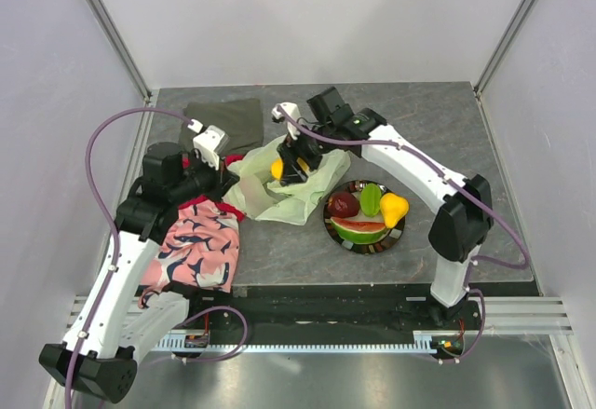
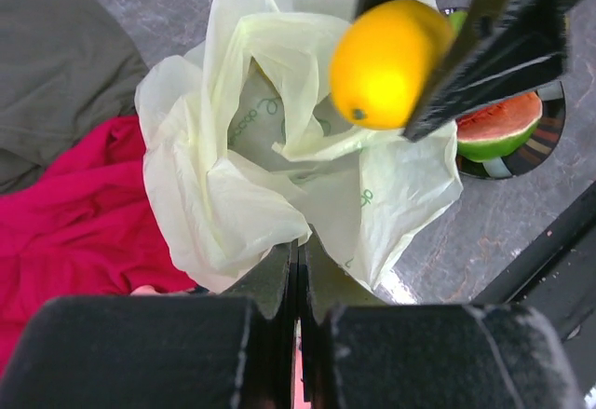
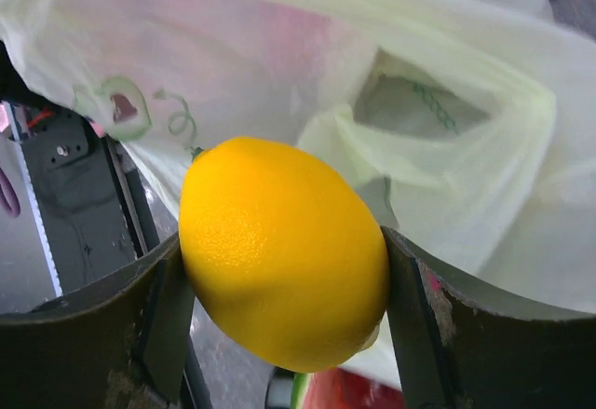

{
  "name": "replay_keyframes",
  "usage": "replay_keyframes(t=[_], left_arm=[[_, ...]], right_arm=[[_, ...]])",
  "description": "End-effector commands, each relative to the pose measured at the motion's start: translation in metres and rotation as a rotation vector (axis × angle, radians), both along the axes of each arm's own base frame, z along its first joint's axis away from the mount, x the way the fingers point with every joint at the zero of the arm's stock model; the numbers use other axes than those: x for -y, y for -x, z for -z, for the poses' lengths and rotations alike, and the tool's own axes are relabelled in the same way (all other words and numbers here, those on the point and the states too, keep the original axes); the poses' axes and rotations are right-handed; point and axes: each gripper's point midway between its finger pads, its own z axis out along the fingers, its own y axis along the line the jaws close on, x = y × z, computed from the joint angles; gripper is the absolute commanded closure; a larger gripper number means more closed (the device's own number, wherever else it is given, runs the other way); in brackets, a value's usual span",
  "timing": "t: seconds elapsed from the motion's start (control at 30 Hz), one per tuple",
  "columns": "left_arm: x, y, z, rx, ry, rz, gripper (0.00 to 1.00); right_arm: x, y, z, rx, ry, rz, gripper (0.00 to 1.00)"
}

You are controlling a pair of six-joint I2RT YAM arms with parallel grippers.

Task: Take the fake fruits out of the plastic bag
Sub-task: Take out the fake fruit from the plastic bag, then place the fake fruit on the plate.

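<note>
The pale-green plastic bag lies crumpled mid-table; it also shows in the left wrist view and the right wrist view. My right gripper is shut on a yellow lemon, held just above the bag's mouth; the lemon also shows in the left wrist view. My left gripper is shut, pinching the bag's near edge. On the plate lie a dark red apple, a green piece, a yellow pear and a watermelon slice. No grape bunch shows.
A pink patterned cloth lies under the left arm, with a red cloth beside the bag. A dark grey cloth lies at the back left. Walls enclose the table on three sides.
</note>
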Motion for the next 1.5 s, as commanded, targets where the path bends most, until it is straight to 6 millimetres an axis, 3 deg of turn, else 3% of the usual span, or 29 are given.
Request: replay_keyframes(t=[0.0, 0.03, 0.1, 0.17, 0.23, 0.37, 0.53, 0.9, 1.0, 1.07, 1.1, 1.3, 1.4, 1.47], left_arm=[[0.0, -0.018, -0.012, 0.089, 0.003, -0.011, 0.98], [0.001, -0.019, -0.014, 0.101, 0.008, -0.012, 0.98], [0.001, -0.02, -0.012, 0.097, 0.018, -0.017, 0.98], [0.002, -0.02, -0.011, 0.098, 0.031, -0.021, 0.98], [0.002, -0.021, -0.01, 0.1, 0.039, -0.026, 0.98], [-0.001, -0.022, -0.008, 0.1, 0.05, -0.039, 0.98], [-0.008, -0.023, -0.008, 0.106, 0.058, -0.063, 0.98], [-0.014, -0.02, -0.01, 0.102, 0.078, -0.078, 0.98], [-0.014, -0.019, -0.009, 0.096, 0.082, -0.077, 0.98], [-0.014, -0.018, -0.006, 0.09, 0.085, -0.077, 0.98], [-0.013, -0.018, -0.006, 0.091, 0.086, -0.076, 0.98], [-0.01, -0.016, -0.003, 0.081, 0.096, -0.055, 0.98], [-0.008, -0.016, -0.004, 0.077, 0.101, -0.045, 0.98], [-0.008, -0.017, -0.005, 0.078, 0.102, -0.046, 0.98]], right_arm=[[0.066, -0.007, -0.03, 0.06, 0.021, 0.106, 0.41], [0.095, -0.019, -0.027, 0.041, 0.046, 0.176, 0.41], [0.132, -0.012, -0.013, -0.006, 0.114, 0.205, 0.41], [0.156, -0.003, 0.009, 0.013, 0.228, 0.181, 0.41], [0.17, 0.009, 0.02, 0.026, 0.28, 0.168, 0.41], [0.2, 0.032, 0.066, -0.022, 0.423, 0.16, 0.42], [0.208, 0.05, 0.086, -0.096, 0.461, 0.158, 0.41], [0.208, 0.054, 0.114, -0.172, 0.494, 0.156, 0.36], [0.211, 0.056, 0.119, -0.17, 0.522, 0.147, 0.29], [0.209, 0.056, 0.117, -0.168, 0.519, 0.147, 0.16], [0.209, 0.055, 0.114, -0.166, 0.515, 0.149, 0.02], [0.186, 0.036, 0.067, -0.113, 0.416, 0.139, 0.02], [0.162, 0.014, 0.02, -0.034, 0.293, 0.125, 0.02], [0.148, 0.002, 0.005, -0.013, 0.236, 0.116, 0.02]])
